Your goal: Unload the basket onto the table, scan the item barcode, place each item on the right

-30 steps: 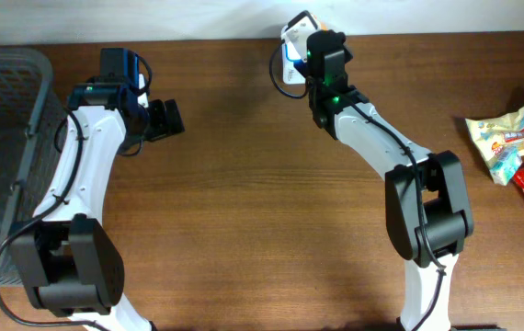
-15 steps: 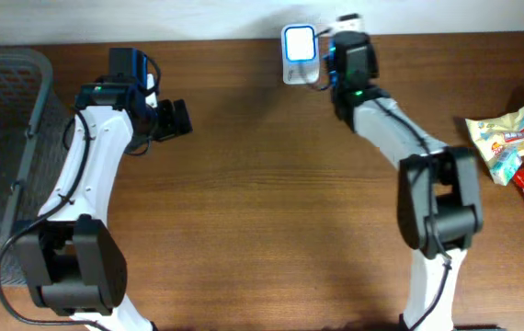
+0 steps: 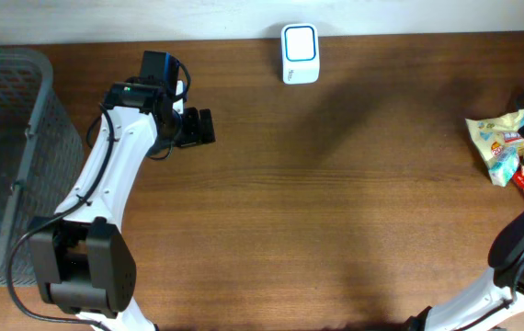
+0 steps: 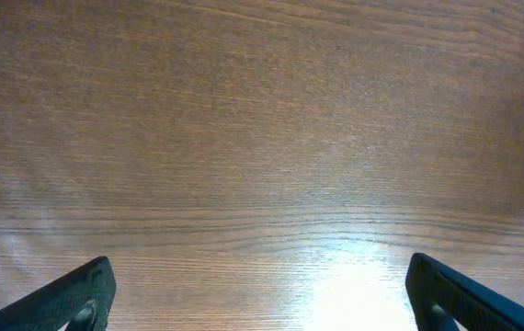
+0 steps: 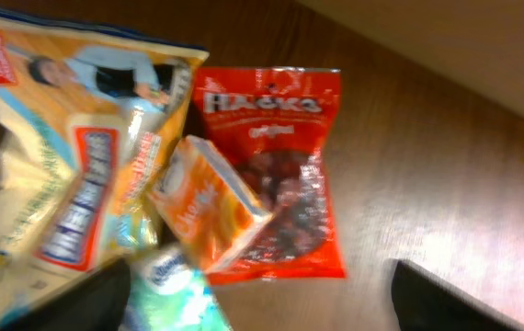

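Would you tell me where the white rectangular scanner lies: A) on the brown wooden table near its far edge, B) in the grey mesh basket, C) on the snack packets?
A: the white rectangular scanner rests on the brown wooden table by its far edge.

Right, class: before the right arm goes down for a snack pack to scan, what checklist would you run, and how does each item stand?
1. Is the right gripper open and empty? Ok.
2. Are packs below it in the wrist view? Ok: red bag, orange box and yellow bag all show.
3. Do the packs lie apart for a clean pick? Not ok: the orange box overlaps both bags.
4. Which face carries a barcode? Cannot tell.
5. Is the scanner unobstructed at the far edge of the table? Ok.
6. Is the left gripper open, empty and away from the packs? Ok.
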Robot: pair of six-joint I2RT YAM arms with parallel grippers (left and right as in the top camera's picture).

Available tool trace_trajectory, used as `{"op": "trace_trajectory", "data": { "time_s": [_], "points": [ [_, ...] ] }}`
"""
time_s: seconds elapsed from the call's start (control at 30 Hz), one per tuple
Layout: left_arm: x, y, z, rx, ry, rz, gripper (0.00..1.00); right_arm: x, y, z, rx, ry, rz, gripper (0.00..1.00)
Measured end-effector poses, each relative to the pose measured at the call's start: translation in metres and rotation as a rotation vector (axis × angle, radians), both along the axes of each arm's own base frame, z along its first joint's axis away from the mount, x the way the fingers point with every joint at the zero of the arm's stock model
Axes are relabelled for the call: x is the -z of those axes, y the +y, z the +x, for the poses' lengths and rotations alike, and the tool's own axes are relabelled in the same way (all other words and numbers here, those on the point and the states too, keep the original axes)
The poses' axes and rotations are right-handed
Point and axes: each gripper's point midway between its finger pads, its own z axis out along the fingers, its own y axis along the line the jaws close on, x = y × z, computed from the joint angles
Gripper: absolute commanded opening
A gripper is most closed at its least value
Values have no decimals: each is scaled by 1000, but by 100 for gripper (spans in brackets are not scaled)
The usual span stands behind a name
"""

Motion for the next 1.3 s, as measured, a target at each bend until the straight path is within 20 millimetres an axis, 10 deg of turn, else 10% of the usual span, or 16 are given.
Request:
{"op": "trace_trajectory", "data": {
  "time_s": [0.17, 0.3, 0.4, 0.5, 0.57, 0.97, 1.3],
  "points": [
    [1, 0, -2, 0, 9, 1, 99, -3, 7, -15, 3, 41, 33, 99],
    [0, 0, -1, 1, 3, 0, 99, -101, 56, -49, -68, -134, 52, 99],
    [1, -1, -2, 3, 8, 1, 99, -123, 138, -91, -231, -238, 40, 99],
    [1, -1, 0, 3, 0, 0, 99, -126, 267, -144, -677, -401, 210, 99],
    [1, -1, -1, 3, 5, 1, 99, -131, 307, -180, -830, -466, 304, 99],
    [2, -1, -2, 3, 8, 1, 99, -135, 332, -208, -1071, -724, 159, 98],
    [2, -1, -2, 3, 6, 1, 99, -91, 361, -139, -1397, -971, -193, 98]
  ]
}}
